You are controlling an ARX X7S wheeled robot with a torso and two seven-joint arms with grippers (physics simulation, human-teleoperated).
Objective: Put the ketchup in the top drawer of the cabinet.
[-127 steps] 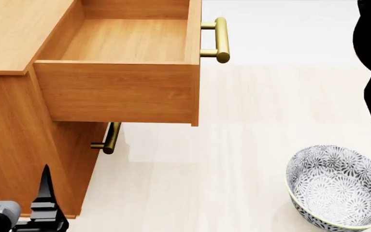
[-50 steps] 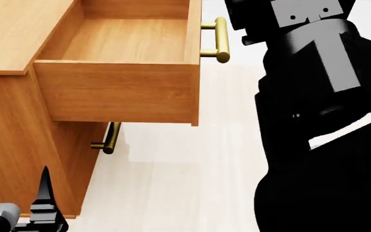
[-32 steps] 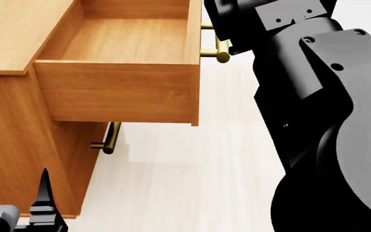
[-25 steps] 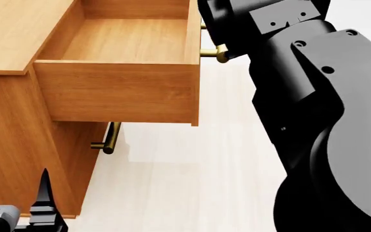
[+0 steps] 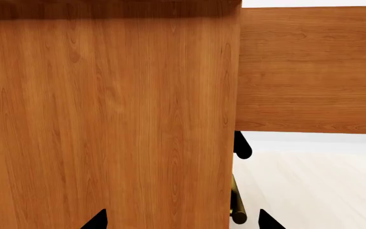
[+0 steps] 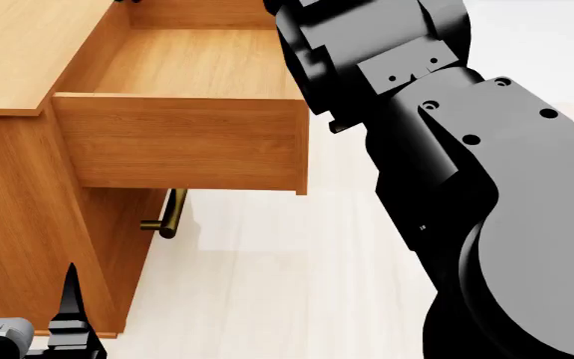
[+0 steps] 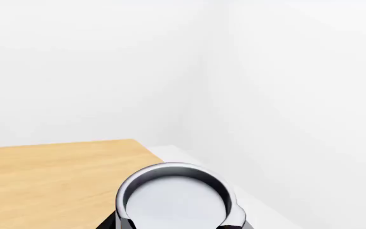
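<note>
The cabinet [image 6: 13,52] stands at the left with its top drawer [image 6: 182,138] pulled open and its wooden inside bare. My right arm [image 6: 447,149] reaches across the drawer's front right corner and hides its handle; the gripper itself is hidden in the head view. In the right wrist view my right gripper [image 7: 177,225] is shut on the ketchup [image 7: 173,200]. Only the can's silver-grey top shows, above a light wood surface [image 7: 49,181]. My left gripper [image 5: 181,222] is open and empty, low beside the cabinet's side [image 5: 106,114].
The lower drawer's brass handle [image 6: 170,215] sticks out under the open drawer and also shows in the left wrist view [image 5: 237,205]. Pale floor [image 6: 267,299] lies in front. My right arm covers the right half of the head view. White walls [image 7: 106,62] stand behind the cabinet.
My right arm has swung in from the right and moved left over the open drawer, now covering its brass handle and the bowl. The left gripper has not moved.
</note>
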